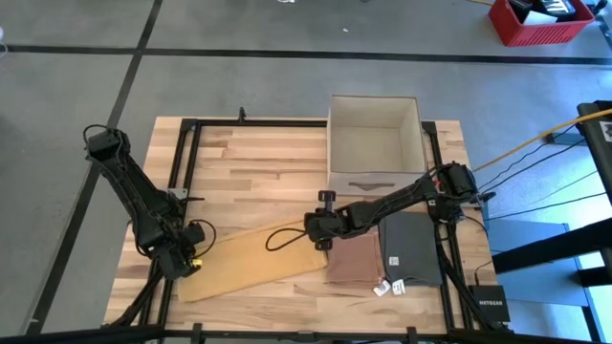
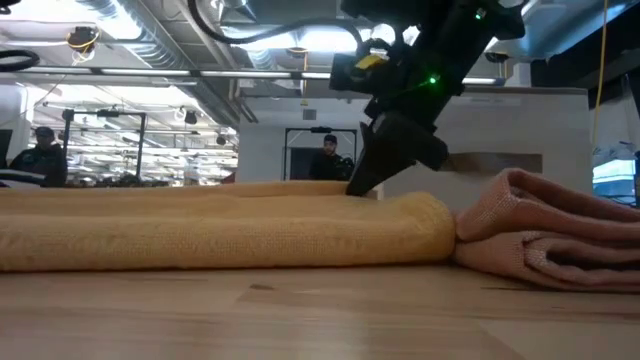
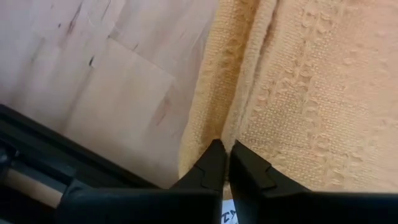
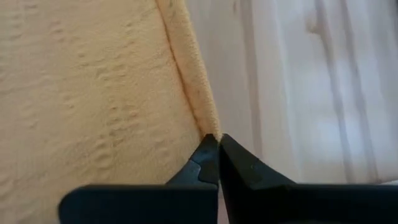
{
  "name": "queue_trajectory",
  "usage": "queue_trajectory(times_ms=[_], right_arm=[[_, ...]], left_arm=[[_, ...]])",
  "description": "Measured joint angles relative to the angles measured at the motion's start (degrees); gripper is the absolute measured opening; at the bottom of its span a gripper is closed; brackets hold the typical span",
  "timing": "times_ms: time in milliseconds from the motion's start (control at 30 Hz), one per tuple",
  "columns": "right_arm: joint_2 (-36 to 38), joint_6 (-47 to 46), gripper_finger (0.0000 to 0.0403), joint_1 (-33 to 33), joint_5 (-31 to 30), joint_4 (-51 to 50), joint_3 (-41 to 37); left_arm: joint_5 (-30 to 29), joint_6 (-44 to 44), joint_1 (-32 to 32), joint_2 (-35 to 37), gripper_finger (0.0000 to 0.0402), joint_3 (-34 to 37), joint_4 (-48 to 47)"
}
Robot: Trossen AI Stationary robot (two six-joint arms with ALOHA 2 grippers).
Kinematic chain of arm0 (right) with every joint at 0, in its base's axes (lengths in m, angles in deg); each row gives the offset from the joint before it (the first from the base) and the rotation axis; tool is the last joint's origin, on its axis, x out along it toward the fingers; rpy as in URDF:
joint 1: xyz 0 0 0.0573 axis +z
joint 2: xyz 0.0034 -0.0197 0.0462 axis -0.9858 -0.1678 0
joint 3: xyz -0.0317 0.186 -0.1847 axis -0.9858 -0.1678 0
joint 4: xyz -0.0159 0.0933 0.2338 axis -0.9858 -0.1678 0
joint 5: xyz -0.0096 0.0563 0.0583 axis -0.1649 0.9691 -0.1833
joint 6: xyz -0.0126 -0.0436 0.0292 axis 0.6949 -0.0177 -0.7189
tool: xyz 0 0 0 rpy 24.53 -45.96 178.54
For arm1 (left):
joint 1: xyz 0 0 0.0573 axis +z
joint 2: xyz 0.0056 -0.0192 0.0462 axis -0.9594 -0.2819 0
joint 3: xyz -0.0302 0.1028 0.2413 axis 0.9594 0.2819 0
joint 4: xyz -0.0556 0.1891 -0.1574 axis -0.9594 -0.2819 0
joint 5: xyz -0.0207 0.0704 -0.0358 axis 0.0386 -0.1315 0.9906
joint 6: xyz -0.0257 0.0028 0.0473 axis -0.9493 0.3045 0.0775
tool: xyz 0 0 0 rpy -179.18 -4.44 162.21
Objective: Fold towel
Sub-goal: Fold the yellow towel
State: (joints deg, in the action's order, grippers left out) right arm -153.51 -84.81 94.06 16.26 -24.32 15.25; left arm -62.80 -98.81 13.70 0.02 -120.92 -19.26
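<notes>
A yellow towel (image 1: 256, 260) lies flat on the wooden table as a long folded strip, slanting from the near left toward the middle. My left gripper (image 1: 188, 264) is shut at its left end. My right gripper (image 1: 320, 235) is shut at its right end, by the far edge. In the low view the towel (image 2: 220, 230) runs across the picture as a thick roll-like band, and the right gripper (image 2: 362, 186) comes down onto it from above. My left gripper (image 3: 225, 149) pinches the yellow towel at a hemmed edge (image 3: 214, 118) near its left end, pointing down at it. The towel lies flat on the table there. One layer or several, I cannot tell. My right gripper (image 4: 217, 140) pinches the towel's thick side edge (image 4: 193, 93) near the right end, slanting down from above. The fingertips meet right at the edge, along its line. The towel rests on the table, slack.
A folded pink towel (image 1: 352, 260) lies right of the yellow one, touching its end in the low view (image 2: 550, 240). A folded grey towel (image 1: 411, 248) lies beyond it near the table's right edge. An open cardboard box (image 1: 375, 143) stands at the far right. Bare wood lies far left.
</notes>
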Motion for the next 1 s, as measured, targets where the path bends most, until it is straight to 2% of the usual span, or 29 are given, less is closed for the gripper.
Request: queue_trajectory(times_ms=[100,233,367,433,533,600,700,767,833,1000], right_arm=[[-0.01,-0.03,0.0021,0.00,-1.48,0.69,0.00],[0.00,0.02,0.0074,0.06,-1.09,0.24,0.02],[0.60,1.27,0.0138,0.11,-0.48,-8.84,3.60],[1.55,1.39,0.0163,0.11,1.14,-13.91,6.55],[2.23,2.80,0.0190,0.11,9.32,-13.62,9.34],[2.23,3.04,0.0201,0.11,17.89,-5.91,8.86],[1.31,2.90,0.0208,0.21,28.88,11.84,5.18],[-0.59,1.87,0.0209,0.77,31.24,22.34,1.69],[-3.08,1.04,0.0209,1.11,30.96,29.21,-0.87],[-7.44,-1.13,0.0209,1.31,28.89,28.58,-2.12]], left_arm=[[-0.46,0.37,0.22,-0.35,0.0025,0.04,-0.34],[-0.37,0.58,1.22,-0.02,0.0070,0.01,-0.64],[2.27,3.24,2.75,2.43,0.0114,-3.54,-4.01],[0.55,3.12,2.93,3.83,0.0126,-6.51,-5.95],[-8.62,4.26,2.51,4.92,0.0130,-9.43,-2.80],[-15.68,7.43,1.81,4.75,0.0130,-9.28,4.12],[-18.28,12.29,1.28,2.72,0.0126,-6.79,14.82],[-17.56,12.20,0.83,0.45,0.0124,-4.69,19.77],[-14.56,9.68,-0.09,-2.36,0.0121,-3.08,23.34],[2.36,2.29,-3.00,-8.23,0.0119,-2.25,21.46]])
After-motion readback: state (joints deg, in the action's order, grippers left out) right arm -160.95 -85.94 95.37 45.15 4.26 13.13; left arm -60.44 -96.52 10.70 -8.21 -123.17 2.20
